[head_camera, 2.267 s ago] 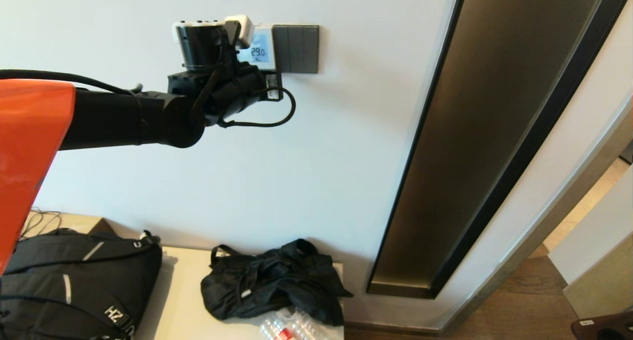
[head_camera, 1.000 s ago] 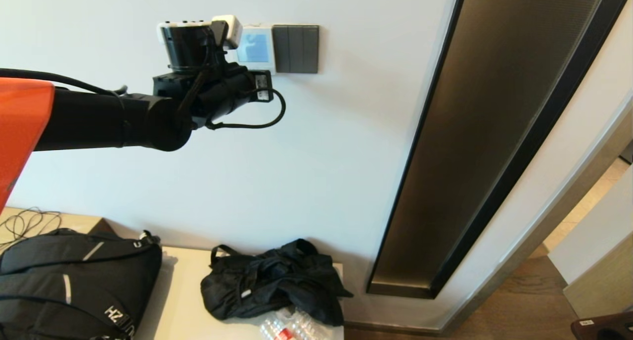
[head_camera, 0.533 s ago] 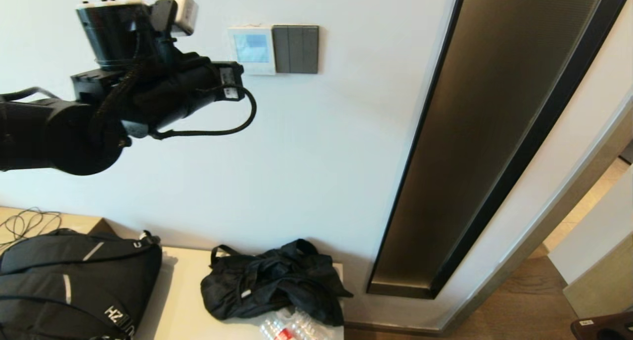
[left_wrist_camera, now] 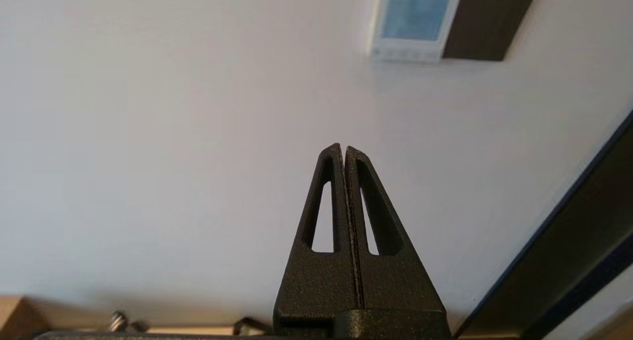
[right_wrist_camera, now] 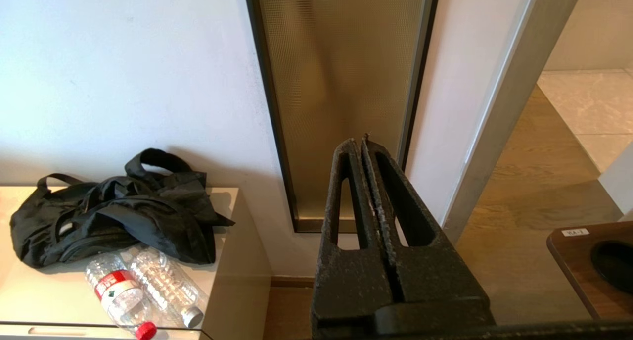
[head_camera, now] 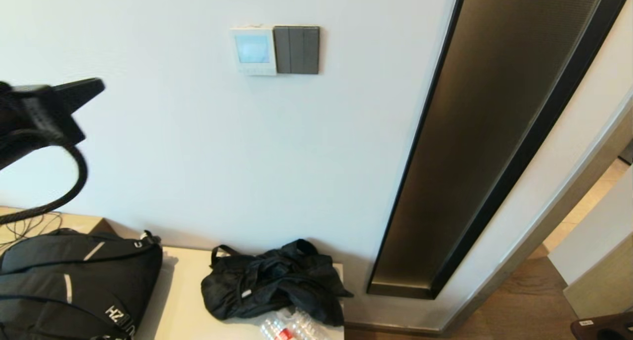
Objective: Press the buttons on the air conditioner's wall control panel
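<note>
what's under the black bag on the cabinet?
Under the black bag, two clear water bottles poke out on the cabinet top. Anything deeper beneath is covered.

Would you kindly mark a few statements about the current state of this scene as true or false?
1. The left hand is touching the air conditioner's wall control panel. False: it is well clear of it, with bare wall between.
2. The left hand is shut. True.
3. A dark grey switch plate sits directly beside the panel. True.
4. The right hand grips a water bottle. False: it is shut on nothing, and two bottles lie on the cabinet.
5. The panel's screen is light blue. True.
</note>
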{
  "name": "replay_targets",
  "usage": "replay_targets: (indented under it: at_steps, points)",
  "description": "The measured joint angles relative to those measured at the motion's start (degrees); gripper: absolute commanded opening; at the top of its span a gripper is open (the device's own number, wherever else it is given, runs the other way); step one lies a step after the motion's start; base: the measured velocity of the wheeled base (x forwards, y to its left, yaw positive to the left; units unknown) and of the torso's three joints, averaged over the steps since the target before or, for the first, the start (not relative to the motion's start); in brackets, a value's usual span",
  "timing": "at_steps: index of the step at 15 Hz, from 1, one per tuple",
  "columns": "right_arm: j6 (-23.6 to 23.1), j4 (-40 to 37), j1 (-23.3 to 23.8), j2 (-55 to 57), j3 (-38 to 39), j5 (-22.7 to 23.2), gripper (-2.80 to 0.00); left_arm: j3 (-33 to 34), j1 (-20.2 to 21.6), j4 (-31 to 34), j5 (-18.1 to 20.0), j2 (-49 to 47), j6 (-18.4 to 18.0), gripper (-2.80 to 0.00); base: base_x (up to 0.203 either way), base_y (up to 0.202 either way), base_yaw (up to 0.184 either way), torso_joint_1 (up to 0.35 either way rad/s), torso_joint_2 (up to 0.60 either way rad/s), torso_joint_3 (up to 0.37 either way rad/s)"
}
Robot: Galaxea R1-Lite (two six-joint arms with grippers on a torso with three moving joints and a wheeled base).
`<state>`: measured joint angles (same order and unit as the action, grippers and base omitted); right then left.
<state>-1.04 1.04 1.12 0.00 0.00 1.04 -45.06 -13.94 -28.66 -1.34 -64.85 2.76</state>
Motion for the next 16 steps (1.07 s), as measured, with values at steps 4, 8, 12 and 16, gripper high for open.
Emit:
replay_targets:
  at_steps: [4, 8, 12, 16]
  points:
    - [0.0, 0.0, 0.02, 0.0, 0.0, 0.0, -2.8, 13.11, 6.89, 6.92, 0.08, 17.04, 0.03, -2.8, 0.0, 0.0, 0.0, 0.0, 0.0, 0.0]
    - [0.0, 0.0, 0.0, 0.0, 0.0, 0.0, -2.8, 25.53, 8.58, 15.31, -1.15, 31.34, 0.2, -2.8, 0.0, 0.0, 0.0, 0.0, 0.0, 0.0]
    - [0.0, 0.0, 0.0, 0.0, 0.0, 0.0, -2.8, 36.12, 8.91, 16.44, -3.61, 38.99, 0.46, -2.8, 0.0, 0.0, 0.0, 0.0, 0.0, 0.0]
    - [0.01, 0.0, 0.0, 0.0, 0.0, -0.01, -2.8, 42.98, 10.79, 16.83, -4.91, 44.18, 0.31, -2.8, 0.0, 0.0, 0.0, 0.0, 0.0, 0.0]
